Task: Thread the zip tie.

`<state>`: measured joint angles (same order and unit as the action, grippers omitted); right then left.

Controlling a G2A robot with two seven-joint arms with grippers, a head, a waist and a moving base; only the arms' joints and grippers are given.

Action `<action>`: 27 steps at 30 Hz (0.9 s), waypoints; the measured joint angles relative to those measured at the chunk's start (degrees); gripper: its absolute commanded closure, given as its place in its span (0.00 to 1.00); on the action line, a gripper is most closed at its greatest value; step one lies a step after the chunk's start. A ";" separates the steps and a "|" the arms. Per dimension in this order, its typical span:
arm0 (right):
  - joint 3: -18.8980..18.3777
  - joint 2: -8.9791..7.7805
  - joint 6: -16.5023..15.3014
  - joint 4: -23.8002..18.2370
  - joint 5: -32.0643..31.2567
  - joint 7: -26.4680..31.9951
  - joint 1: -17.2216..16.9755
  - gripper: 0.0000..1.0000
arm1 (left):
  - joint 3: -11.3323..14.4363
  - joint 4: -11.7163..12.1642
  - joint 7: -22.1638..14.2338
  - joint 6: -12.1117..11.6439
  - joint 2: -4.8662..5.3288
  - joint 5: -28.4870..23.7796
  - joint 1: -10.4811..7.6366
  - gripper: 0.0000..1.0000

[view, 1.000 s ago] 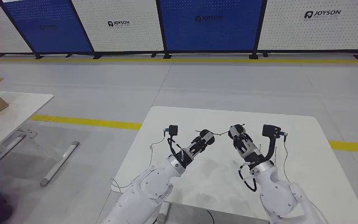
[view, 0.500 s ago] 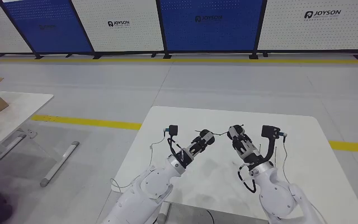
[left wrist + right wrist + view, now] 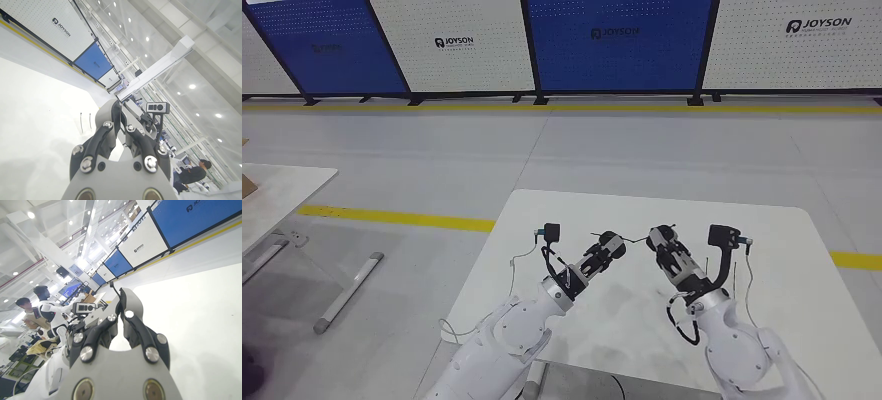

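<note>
Over the table, left gripper beside right gripper — zip tie in the right; two spare ties lie on the table.

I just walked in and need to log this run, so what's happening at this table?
The robot holds a zip tie above the table. Its right claw is shut on the tie, head end sticking out past the tips. The left claw, also shut, sits close opposite; whether it pinches the tail is unclear. Two spare ties lie on the table.
</note>
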<state>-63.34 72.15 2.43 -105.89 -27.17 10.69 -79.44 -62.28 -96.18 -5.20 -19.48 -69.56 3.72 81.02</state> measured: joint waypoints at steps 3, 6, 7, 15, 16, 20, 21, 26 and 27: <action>-0.02 0.01 0.07 0.00 0.00 -0.06 0.00 1.00 | 0.00 0.00 0.00 0.00 0.00 0.00 0.00 1.00; -0.01 0.01 0.07 0.00 -0.02 -0.06 0.00 1.00 | 0.00 0.00 0.00 0.00 0.00 0.00 0.00 1.00; -0.01 0.01 0.07 0.00 -0.02 -0.06 0.00 1.00 | 0.00 0.00 0.00 0.00 0.00 0.00 0.00 1.00; -0.39 0.29 -1.00 0.22 1.70 -2.72 -0.64 1.00 | 0.00 0.00 0.00 0.00 0.00 0.00 0.00 1.00; -0.45 0.33 -1.15 0.25 1.81 -3.00 -0.70 1.00 | 0.00 0.00 0.00 0.00 0.00 0.00 0.00 1.00; -0.64 0.44 -1.57 0.16 1.63 -3.57 -0.98 1.00 | 0.00 0.00 0.00 0.00 0.00 0.00 0.00 1.00; -0.70 0.46 -1.61 0.09 1.60 -3.62 -1.07 1.00 | 0.00 0.00 0.00 0.00 0.00 0.00 0.00 1.00; -0.83 0.56 -1.47 -0.10 1.39 -3.37 -1.49 1.00 | 0.00 0.00 0.00 0.00 0.00 0.00 0.00 1.00; -0.77 0.59 -1.40 -0.10 1.36 -3.28 -1.52 1.00 | 0.00 0.00 0.00 0.00 0.00 0.00 0.00 1.00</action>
<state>-64.11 72.74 1.03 -105.99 -25.81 7.42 -80.96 -62.28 -96.18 -5.20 -19.48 -69.56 3.72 81.02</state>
